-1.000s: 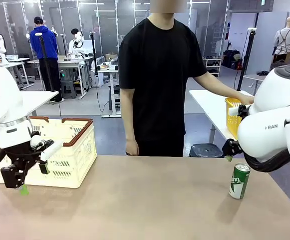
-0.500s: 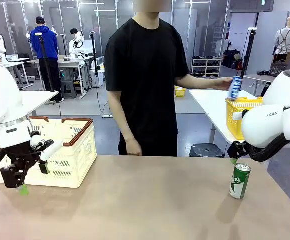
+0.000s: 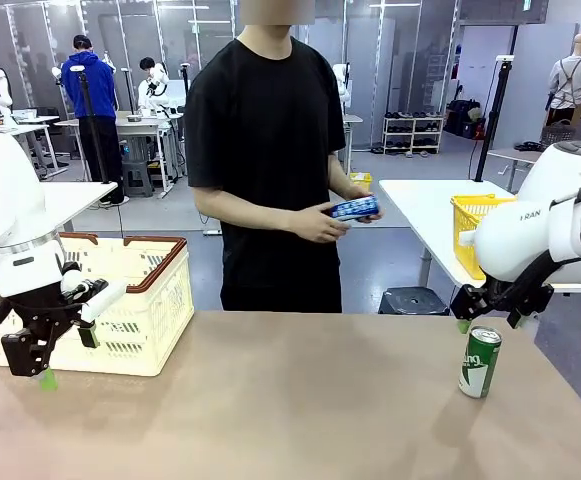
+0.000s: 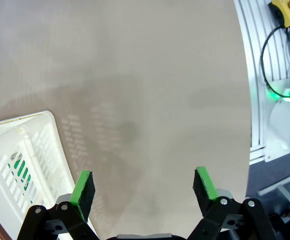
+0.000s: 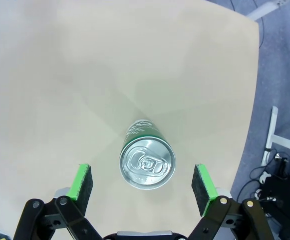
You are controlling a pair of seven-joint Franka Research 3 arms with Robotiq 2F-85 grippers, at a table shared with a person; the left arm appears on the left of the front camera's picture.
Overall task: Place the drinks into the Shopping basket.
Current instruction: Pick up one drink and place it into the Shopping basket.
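Observation:
A green can (image 3: pixel 480 362) stands upright on the right side of the table. My right gripper (image 3: pixel 490 322) hovers just above it, open; in the right wrist view the green can's silver top (image 5: pixel 147 162) sits between the spread green pads of that gripper (image 5: pixel 143 182), touching neither. A person at the far side holds a blue can (image 3: pixel 355 208) sideways in both hands at waist height. The cream Shopping basket (image 3: pixel 140 320) with a brown-red rim stands at the table's left. My left gripper (image 3: pixel 68 358) hangs open in front of it, nothing between its fingers (image 4: pixel 144 187); the basket's corner (image 4: pixel 20 150) lies beside it.
A yellow mesh basket (image 3: pixel 475 225) sits on a white side table behind my right arm. The brown table (image 3: pixel 270 400) stretches bare between the Shopping basket and the green can. The table's edge and a frame with cables (image 4: pixel 279 75) run along my left gripper's side.
The person lifted the blue can from by the yellow basket and brought it in front of the body with both hands. My right arm turned and moved down over the green can. Left arm still.

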